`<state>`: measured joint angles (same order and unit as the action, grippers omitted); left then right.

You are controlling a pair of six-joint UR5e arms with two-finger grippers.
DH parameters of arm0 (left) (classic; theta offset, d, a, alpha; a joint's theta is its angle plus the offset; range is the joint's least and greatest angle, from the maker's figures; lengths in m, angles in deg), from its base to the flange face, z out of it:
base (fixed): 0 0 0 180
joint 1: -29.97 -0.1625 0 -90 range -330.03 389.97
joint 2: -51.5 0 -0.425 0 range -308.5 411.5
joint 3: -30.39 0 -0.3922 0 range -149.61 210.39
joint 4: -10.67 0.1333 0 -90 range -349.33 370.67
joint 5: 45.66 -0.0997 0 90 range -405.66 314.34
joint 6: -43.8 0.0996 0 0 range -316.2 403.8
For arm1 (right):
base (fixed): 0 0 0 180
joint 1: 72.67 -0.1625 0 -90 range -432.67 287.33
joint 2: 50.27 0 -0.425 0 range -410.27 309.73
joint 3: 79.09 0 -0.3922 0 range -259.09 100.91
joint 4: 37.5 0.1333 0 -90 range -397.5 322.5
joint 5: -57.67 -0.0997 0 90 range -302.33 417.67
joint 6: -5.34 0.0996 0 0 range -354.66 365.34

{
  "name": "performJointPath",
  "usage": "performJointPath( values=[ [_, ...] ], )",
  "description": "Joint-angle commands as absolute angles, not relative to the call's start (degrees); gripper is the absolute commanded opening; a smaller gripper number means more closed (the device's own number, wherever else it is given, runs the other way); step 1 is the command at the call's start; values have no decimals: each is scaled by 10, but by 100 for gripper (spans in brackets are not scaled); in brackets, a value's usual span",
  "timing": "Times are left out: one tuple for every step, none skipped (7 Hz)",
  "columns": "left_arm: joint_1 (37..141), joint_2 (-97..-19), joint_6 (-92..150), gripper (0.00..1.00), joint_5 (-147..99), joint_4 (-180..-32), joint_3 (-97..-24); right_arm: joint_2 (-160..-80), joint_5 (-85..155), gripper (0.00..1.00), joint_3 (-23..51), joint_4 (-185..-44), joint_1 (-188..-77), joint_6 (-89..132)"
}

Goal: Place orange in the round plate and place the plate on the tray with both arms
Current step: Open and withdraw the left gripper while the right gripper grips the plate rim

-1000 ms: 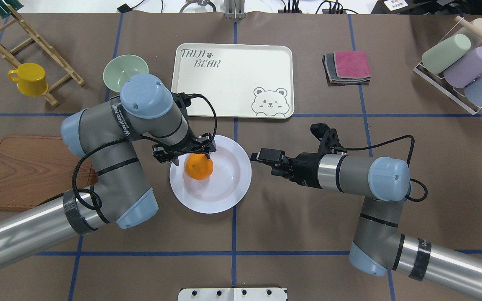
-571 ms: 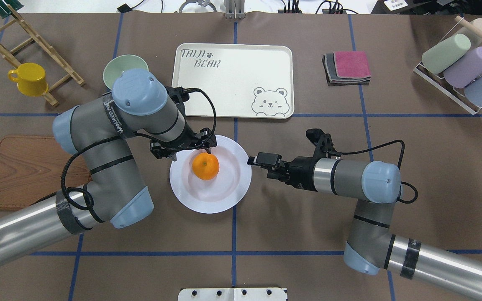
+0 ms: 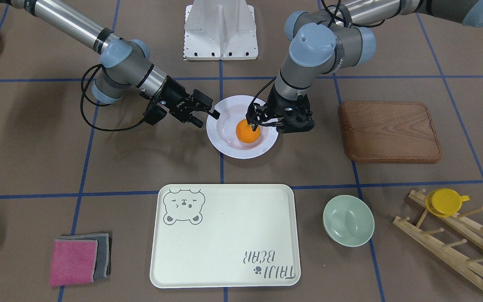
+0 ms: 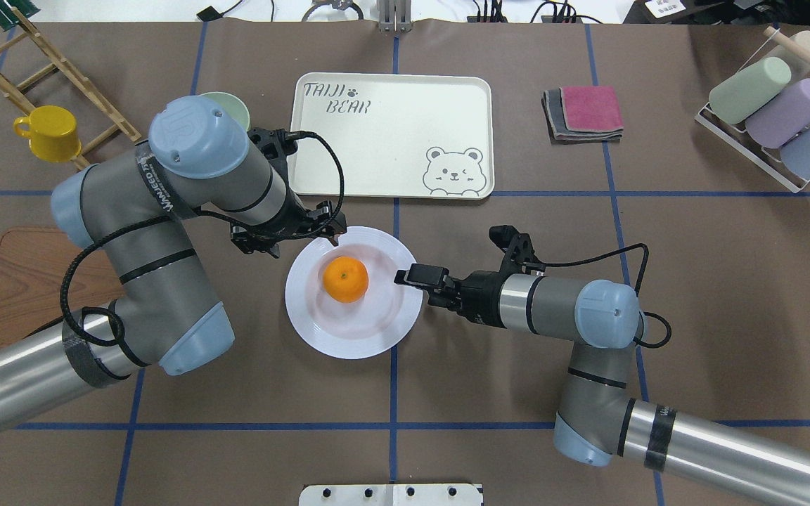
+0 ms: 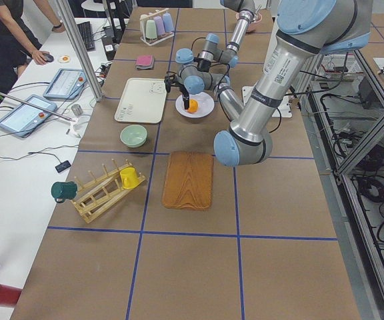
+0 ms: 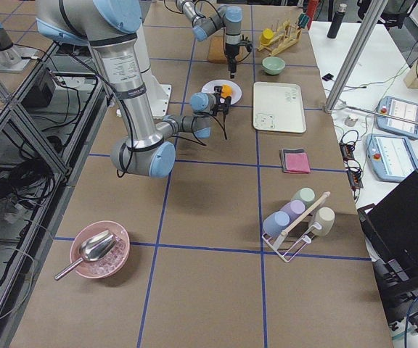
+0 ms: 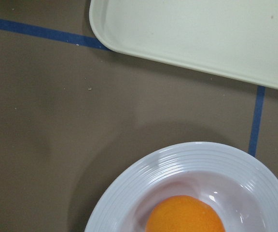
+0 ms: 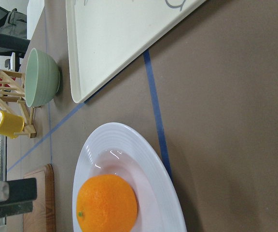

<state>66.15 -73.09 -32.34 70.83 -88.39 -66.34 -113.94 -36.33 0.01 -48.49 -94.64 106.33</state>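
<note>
The orange (image 4: 345,279) (image 3: 247,131) lies free in the hollow of the white round plate (image 4: 370,330) (image 3: 241,151) at mid-table. My left gripper (image 4: 306,244) (image 3: 264,123) hangs open over the plate's far-left rim, a little above the orange and not touching it. At the plate's right rim my right gripper (image 4: 405,276) (image 3: 210,115) reaches in slanting down and low, open, its tips at the edge. The cream tray (image 4: 391,140) (image 3: 224,235) lies bare just beyond the plate. Both wrist views show the orange (image 7: 185,215) (image 8: 106,203) in the plate (image 7: 129,193) (image 8: 144,159) and the right one also shows a dark gripper finger at its left edge.
A pale green bowl (image 4: 226,105) sits left of the tray, partly under my left arm. A wooden board (image 4: 18,295) lies at the left, and a rack with a yellow cup (image 4: 50,132) at the far left. Folded cloths (image 4: 584,112) and a cup rack (image 4: 778,112) are at the right.
My left gripper let go of the orange, lifted and drew back toward the far left. The orange shifted slightly right in the plate. My right gripper slid left up to the plate's rim.
</note>
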Motion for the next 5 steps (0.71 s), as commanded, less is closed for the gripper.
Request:
performJointPath(
  values=[
    [667,-724,-322,99,710,-884,-668,-1131,-355,95,-6,-485,-938,1063],
    [668,-723,-322,99,711,-884,-671,-1129,-355,86,-7,-485,-937,1063],
    [673,-723,-320,99,711,-884,-671,-1123,-355,60,-7,-485,-937,1064],
    [687,-722,-301,99,729,-884,-672,-1114,-354,34,-7,-483,-938,1070],
    [712,-706,-281,99,760,-883,-680,-1111,-350,19,-6,-467,-938,1088]
  ],
)
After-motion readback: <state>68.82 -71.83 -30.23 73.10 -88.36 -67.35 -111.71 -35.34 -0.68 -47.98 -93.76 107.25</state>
